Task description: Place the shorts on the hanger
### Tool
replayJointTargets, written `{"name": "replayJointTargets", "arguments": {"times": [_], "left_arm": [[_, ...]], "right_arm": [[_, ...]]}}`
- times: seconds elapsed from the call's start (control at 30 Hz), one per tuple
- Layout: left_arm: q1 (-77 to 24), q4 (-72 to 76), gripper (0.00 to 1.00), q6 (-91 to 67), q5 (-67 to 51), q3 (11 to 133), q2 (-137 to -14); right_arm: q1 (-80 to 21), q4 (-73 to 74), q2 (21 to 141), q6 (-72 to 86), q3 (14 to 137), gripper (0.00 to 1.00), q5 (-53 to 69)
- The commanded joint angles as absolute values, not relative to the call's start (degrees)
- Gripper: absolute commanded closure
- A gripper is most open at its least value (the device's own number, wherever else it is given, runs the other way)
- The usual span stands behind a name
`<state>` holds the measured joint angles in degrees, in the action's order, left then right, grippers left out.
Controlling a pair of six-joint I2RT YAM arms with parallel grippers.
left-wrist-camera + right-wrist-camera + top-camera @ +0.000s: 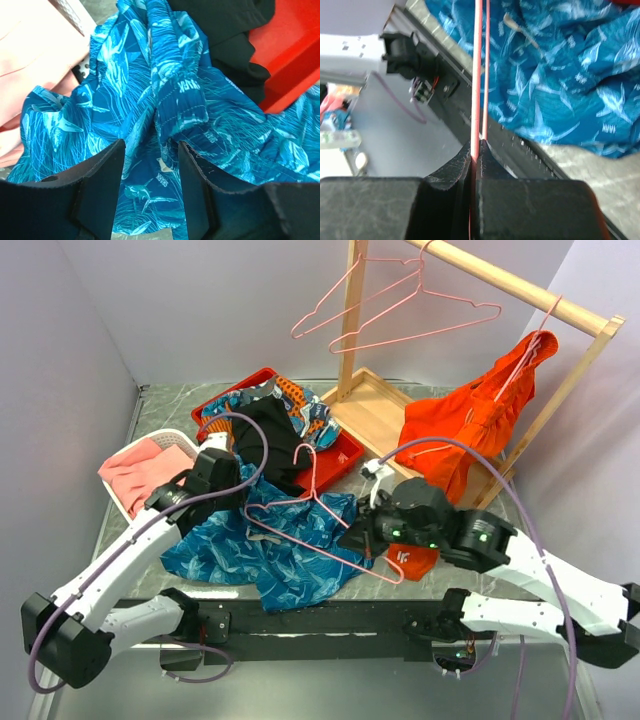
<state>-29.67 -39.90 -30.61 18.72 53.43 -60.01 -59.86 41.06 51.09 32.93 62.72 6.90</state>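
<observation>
Fingers (95, 195) of the left gripper (150, 190) are held part-open astride a raised fold of the shorts (175, 100), heaped against the red tray (295, 50), with nothing gripped, while the hanger (476, 75) is pinched in the closed right gripper (474, 160); too thin a ridge of cloth might be caught and slip out.

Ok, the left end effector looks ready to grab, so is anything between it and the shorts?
Nothing visible does. The left end effector hovers open right over a bunched fold of the shorts, only fabric ahead. The hanger lies across the shorts further right, clamped in the right end effector.
</observation>
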Motion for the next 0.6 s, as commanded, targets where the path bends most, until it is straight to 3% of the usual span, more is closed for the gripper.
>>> {"name": "replayJointTargets", "arguments": {"times": [0.0, 0.3, 0.4, 0.57], "left_arm": [[-29.8, -38.8, 0.49, -29.7, 22.0, 55.3, -61.6], [-29.8, -36.3, 0.56, -29.4, 24.1, 56.6, -65.0], [-29.9, -35.6, 0.62, -29.4, 25.1, 57.2, -65.9], [-29.9, -34.4, 0.86, -28.4, 25.1, 57.3, -66.3]], "right_arm": [[-62.7, 29.4, 51.7, 36.1, 60.4, 1.0, -2.5], [-64.1, 17.7, 50.9, 40.4, 51.2, 1.0, -8.9], [-64.9, 16.9, 51.6, 42.0, 49.9, 1.0, -12.0], [-68.5, 12.6, 51.6, 44.2, 46.9, 1.0, -18.2]]}}
